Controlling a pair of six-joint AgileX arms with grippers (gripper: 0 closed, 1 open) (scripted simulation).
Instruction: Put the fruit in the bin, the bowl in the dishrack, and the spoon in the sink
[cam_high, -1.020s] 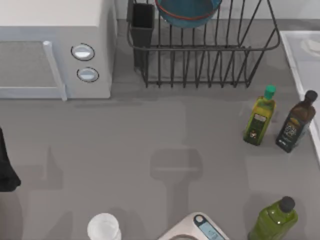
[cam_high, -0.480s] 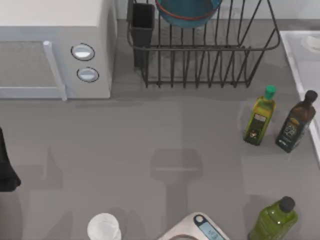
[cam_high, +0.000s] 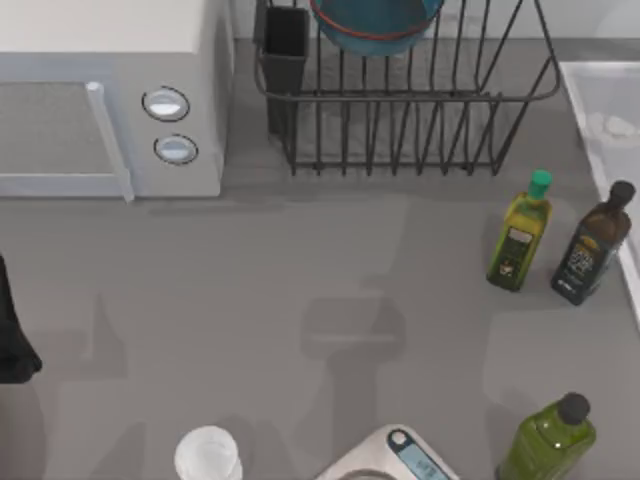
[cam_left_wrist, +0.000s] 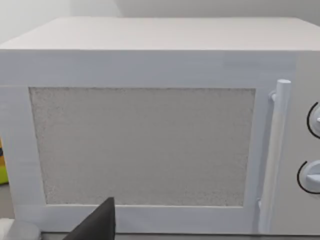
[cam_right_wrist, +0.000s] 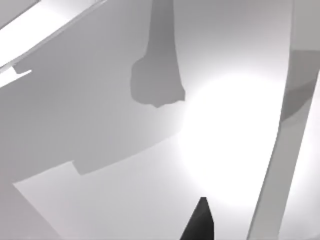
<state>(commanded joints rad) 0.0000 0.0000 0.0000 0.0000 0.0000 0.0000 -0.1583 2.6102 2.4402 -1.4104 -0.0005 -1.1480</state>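
One round blue bowl (cam_high: 376, 25) sits in black wire dishrack (cam_high: 420, 110)

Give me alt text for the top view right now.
A blue bowl sits in the black dishrack at the table's far edge, and pale light falls in the sink at right. A white microwave stands at left; three bottles stand at right.
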